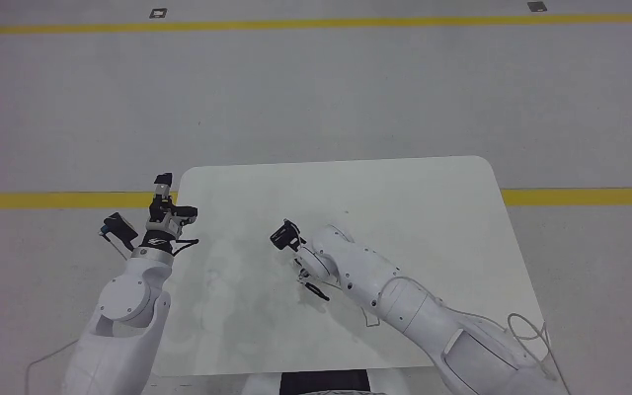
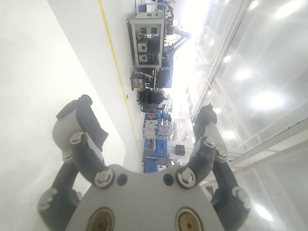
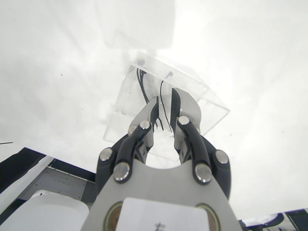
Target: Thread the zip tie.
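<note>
Black zip tie (image 3: pixel 166 114) runs between the narrowly parted jaws of the right pincer (image 3: pixel 165 96), with the clear box (image 3: pixel 192 85) just beyond. It should probably close squarely on the strand before feeding. The left pincer (image 2: pixel 145 104) gapes wide, empty.

White table (image 1: pixel 415 197); clear plastic box (image 3: pixel 190 82) resting on it.

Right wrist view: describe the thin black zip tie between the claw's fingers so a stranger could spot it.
On the white table stands a clear plastic box, the right claw at it. The thin black zip tie runs alone between the claw's fingers, unlike the bundled black ties beside one finger.
</note>
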Robot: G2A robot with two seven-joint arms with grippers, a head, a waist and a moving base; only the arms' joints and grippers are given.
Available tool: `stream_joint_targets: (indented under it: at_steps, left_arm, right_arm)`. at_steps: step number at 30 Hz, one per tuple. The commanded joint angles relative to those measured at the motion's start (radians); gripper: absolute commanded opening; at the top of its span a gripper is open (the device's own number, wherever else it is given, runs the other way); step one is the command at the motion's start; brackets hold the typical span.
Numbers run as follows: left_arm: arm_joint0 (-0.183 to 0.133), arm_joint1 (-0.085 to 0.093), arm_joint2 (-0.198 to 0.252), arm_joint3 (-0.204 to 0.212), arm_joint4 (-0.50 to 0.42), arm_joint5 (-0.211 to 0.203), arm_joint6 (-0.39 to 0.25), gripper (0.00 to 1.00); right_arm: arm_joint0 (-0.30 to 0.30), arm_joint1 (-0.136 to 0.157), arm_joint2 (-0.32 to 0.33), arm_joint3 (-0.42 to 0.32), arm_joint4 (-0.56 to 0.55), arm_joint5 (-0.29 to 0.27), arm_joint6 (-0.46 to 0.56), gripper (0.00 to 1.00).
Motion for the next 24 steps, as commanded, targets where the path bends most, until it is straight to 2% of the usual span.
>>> stream_joint_targets:
  at_steps: [1,7,13,19,24]
  left_arm:
    - [0.000,0.000,0.000,0.000,0.000,0.000,0.000,1.00]
    - [0.000,0.000,0.000,0.000,0.000,0.000,0.000,1.00]
    - [0.000,0.000,0.000,0.000,0.000,0.000,0.000,1.00]
    - [0.000,0.000,0.000,0.000,0.000,0.000,0.000,1.00]
    - [0.000,0.000,0.000,0.000,0.000,0.000,0.000,1.00]
  right_arm:
    - [-0.001,-0.002,0.001,0.002,-0.004,0.002,0.000,0.12]
    - [-0.008,-0.007,0.007,0.006,-0.013,0.006,0.007,0.10]
    - [-0.012,-0.012,0.015,0.010,-0.017,0.003,0.015,0.00]
    - [-0.015,-0.016,0.022,0.011,-0.024,0.000,0.019,0.00]
    - [-0.020,-0.015,0.035,-0.021,-0.035,0.000,0.043,0.00]
